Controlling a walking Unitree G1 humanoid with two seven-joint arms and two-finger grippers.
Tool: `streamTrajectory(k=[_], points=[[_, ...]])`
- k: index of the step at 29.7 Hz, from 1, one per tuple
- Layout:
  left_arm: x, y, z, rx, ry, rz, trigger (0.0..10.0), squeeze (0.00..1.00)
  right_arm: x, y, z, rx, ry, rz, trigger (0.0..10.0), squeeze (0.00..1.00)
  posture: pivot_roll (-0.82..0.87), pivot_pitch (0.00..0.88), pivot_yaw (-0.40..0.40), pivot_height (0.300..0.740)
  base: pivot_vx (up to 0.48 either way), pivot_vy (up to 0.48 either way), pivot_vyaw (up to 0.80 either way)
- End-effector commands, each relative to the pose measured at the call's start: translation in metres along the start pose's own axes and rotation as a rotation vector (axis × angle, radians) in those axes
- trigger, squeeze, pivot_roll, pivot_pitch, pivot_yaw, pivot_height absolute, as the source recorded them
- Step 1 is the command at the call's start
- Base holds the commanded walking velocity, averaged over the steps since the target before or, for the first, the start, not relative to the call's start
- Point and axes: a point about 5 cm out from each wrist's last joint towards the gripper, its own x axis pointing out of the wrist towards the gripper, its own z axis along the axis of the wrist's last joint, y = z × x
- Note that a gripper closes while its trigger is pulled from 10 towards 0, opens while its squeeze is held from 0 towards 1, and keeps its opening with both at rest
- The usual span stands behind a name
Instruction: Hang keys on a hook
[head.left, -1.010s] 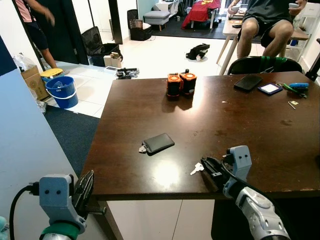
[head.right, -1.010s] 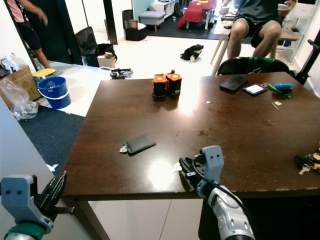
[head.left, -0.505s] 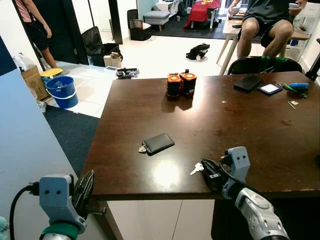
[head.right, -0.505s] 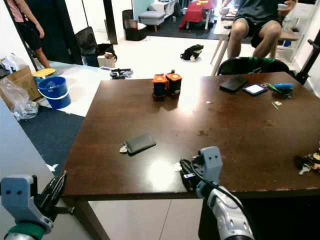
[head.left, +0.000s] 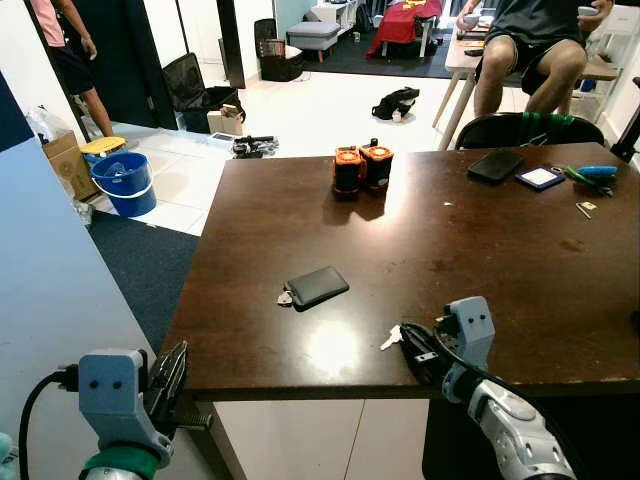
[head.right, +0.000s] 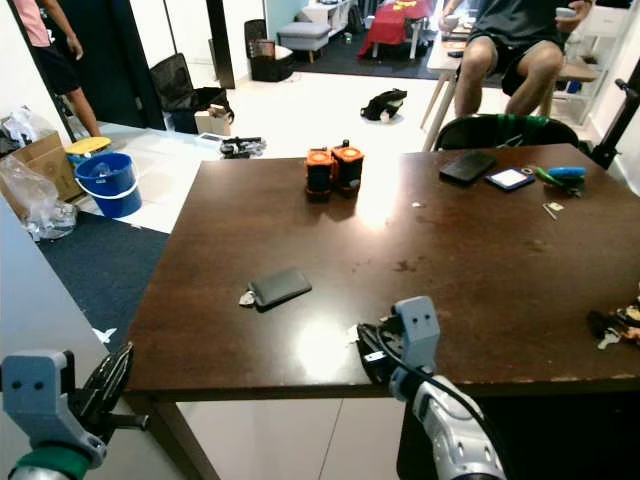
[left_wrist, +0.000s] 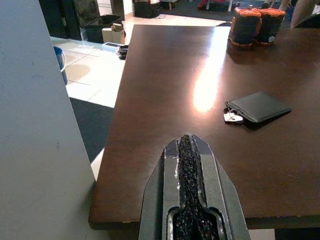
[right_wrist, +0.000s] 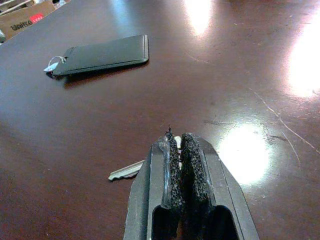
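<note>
While the left tool (left_wrist: 192, 150) hangs closed, the right tool (right_wrist: 179, 145) is low over the key (right_wrist: 131, 170) — on the table (head.left: 480, 240).

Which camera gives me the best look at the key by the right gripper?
The right wrist view: the key lies large on the table, its head behind the right gripper. Both eye views show it small.

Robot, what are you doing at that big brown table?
The robot stands at the near edge of the dark table and is going for a small silver key that lies flat on it. Its right gripper is low over the tabletop with the jaws pressed together at the key's head; whether the key is truly pinched cannot be told. The left gripper hangs shut by the table corner. A black card holder with a small tag lies further in, untouched.
</note>
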Motion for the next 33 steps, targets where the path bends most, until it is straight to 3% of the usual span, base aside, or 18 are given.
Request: streamTrajectory(k=[1,7,8,9,10,11,12,14,15,17,19,25,26,28,29,31,33], points=[[-0.003,0.003,-0.003,0.003,0.020,0.014,10.0,0.00,-0.002,0.002,-0.010,0.020,0.035,0.005,10.0,0.00,-0.04,0.073,0.157,0.740,0.000,0.000,0.00],[-0.003,0.003,-0.003,0.003,0.019,0.012,10.0,0.00,-0.002,0.002,-0.010,0.022,0.033,0.003,10.0,0.00,-0.04,0.073,0.157,0.740,0.000,0.000,0.00],[-0.003,0.003,-0.003,0.003,0.019,0.011,10.0,0.00,-0.002,0.002,-0.010,0.022,0.033,0.004,9.4,0.00,-0.04,0.073,0.157,0.740,0.000,0.000,0.00],[-0.003,0.003,-0.003,0.003,0.019,0.011,10.0,0.00,-0.002,0.002,-0.010,0.022,0.033,0.004,9.4,0.00,-0.04,0.073,0.157,0.740,0.000,0.000,0.00],[-0.003,0.003,-0.003,0.004,0.020,0.011,10.0,0.00,-0.002,0.002,-0.010,0.021,0.033,0.005,8.0,0.00,-0.04,0.073,0.157,0.740,0.000,0.000,0.00],[-0.003,0.003,-0.003,0.004,0.020,0.011,10.0,0.00,-0.002,0.002,-0.010,0.021,0.033,0.005,8.0,0.00,-0.04,0.073,0.157,0.740,0.000,0.000,0.00],[-0.003,0.003,-0.003,0.004,0.020,0.012,10.0,0.00,-0.003,0.002,-0.010,0.021,0.034,0.006,6.9,0.00,-0.04,0.073,0.157,0.740,0.000,0.000,0.00],[-0.003,0.003,-0.003,0.004,0.020,0.012,10.0,0.00,-0.003,0.002,-0.010,0.021,0.034,0.006,6.9,0.00,-0.04,0.073,0.157,0.740,0.000,0.000,0.00],[-0.004,0.003,-0.003,0.005,0.021,0.012,10.0,0.00,-0.003,0.002,-0.010,0.020,0.034,0.006,4.7,0.00,-0.04,0.073,0.157,0.740,0.000,0.000,0.00],[-0.004,0.003,-0.003,0.005,0.021,0.012,10.0,0.00,-0.003,0.002,-0.010,0.020,0.034,0.006,4.7,0.00,-0.04,0.073,0.157,0.740,0.000,0.000,0.00],[-0.004,0.003,-0.003,0.004,0.021,0.013,10.0,0.00,-0.003,0.001,-0.010,0.018,0.033,0.005,3.3,0.00,-0.04,0.073,0.157,0.740,0.000,0.000,0.00],[-0.004,0.003,-0.003,0.004,0.020,0.013,10.0,0.00,-0.002,0.001,-0.009,0.018,0.030,0.005,2.6,0.00,-0.04,0.074,0.157,0.740,0.000,0.000,0.00],[-0.004,0.003,-0.003,0.004,0.020,0.013,10.0,0.00,-0.002,0.001,-0.008,0.018,0.029,0.005,2.0,0.00,-0.04,0.074,0.157,0.740,0.000,0.000,0.00],[-0.004,0.003,-0.003,0.004,0.020,0.013,10.0,0.00,-0.002,0.001,-0.008,0.018,0.029,0.005,2.0,0.00,-0.04,0.074,0.157,0.740,0.000,0.000,0.00],[-0.004,0.004,-0.002,0.004,0.019,0.014,10.0,0.00,-0.002,0.001,-0.006,0.020,0.016,-0.001,1.3,0.00,-0.04,0.074,0.157,0.740,0.000,0.000,0.00],[-0.004,0.004,-0.002,0.004,0.019,0.014,10.0,0.00,-0.002,0.001,-0.006,0.020,0.016,-0.001,1.3,0.00,-0.04,0.074,0.157,0.740,0.000,0.000,0.00],[-0.003,0.004,-0.002,0.005,0.016,0.015,10.0,0.00,0.003,-0.003,0.011,0.042,-0.069,-0.031,0.0,0.00,-0.04,0.074,0.157,0.740,0.000,0.000,0.00]])
